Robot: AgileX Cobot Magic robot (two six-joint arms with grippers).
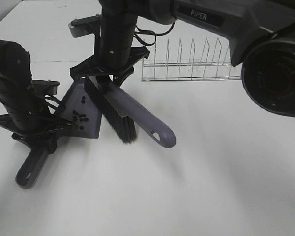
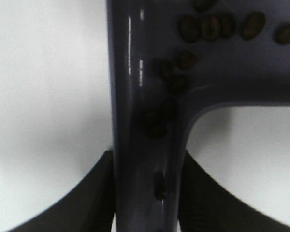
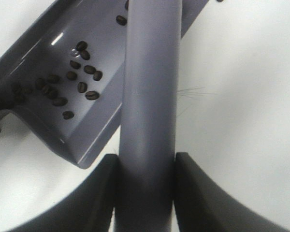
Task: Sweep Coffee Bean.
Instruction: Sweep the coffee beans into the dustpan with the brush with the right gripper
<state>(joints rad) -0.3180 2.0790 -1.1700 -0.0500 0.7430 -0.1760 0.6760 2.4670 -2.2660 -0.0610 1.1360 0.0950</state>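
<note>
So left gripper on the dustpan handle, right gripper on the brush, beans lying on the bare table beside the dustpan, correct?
No: the coffee beans lie inside the dustpan, as the right wrist view shows. The left gripper does grip the dustpan handle, the right gripper the brush.

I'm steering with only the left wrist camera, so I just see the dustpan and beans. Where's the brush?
Observer: The brush lies slanted, with its bristles right at the dustpan's open edge.
Operator: Is anything holding it?
Observer: Yes, the right gripper is shut on its grey-purple back, one finger on each side.
Operator: What else is out there?
Observer: A wire rack stands farther back, with nothing in its slots.
</note>
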